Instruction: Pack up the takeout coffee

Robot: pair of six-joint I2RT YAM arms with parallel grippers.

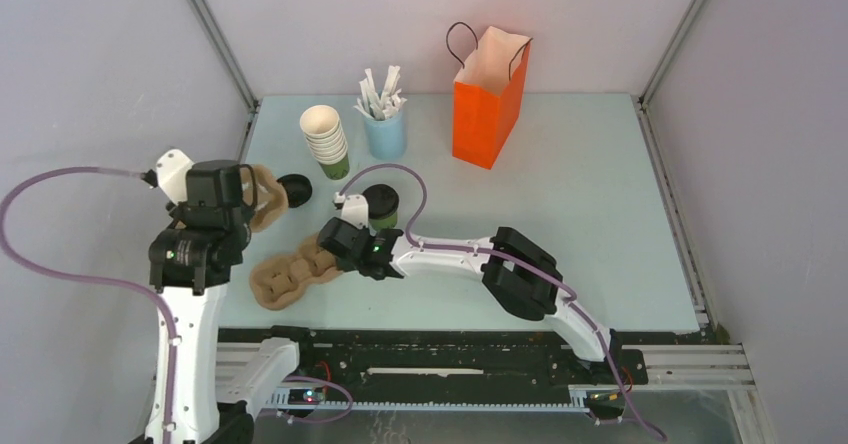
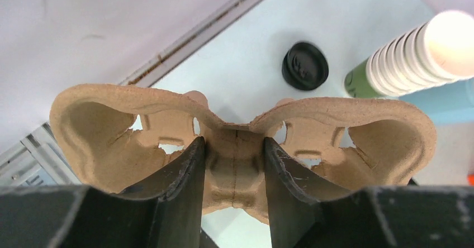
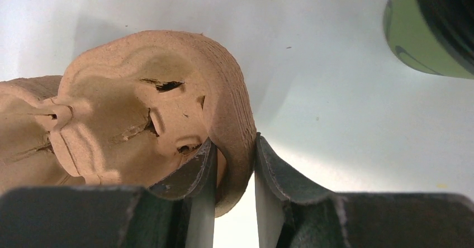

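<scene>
- the left gripper [image 2: 233, 143] pinched the middle rib of a pulp cup carrier [image 2: 100, 119], one finger on each side, near the left edge of the table [image 1: 580, 224]; the carrier was lifted clear of the table.
- the right gripper [image 3: 235, 143] was clamped on the curved rim of a pulp carrier [image 1: 295, 272] lying near the table's front.
- the takeout coffee [image 1: 382, 204], a green cup with its black lid on, stood upright on the table just beyond the right gripper, held by neither claw.
- a loose black lid [image 1: 295, 189] lay flat between the left-held carrier and the coffee.
- farther back stood a stack of paper cups [image 1: 325, 139], a light blue cup [image 1: 385, 132] of white sticks and an open orange paper bag [image 1: 490, 99].
</scene>
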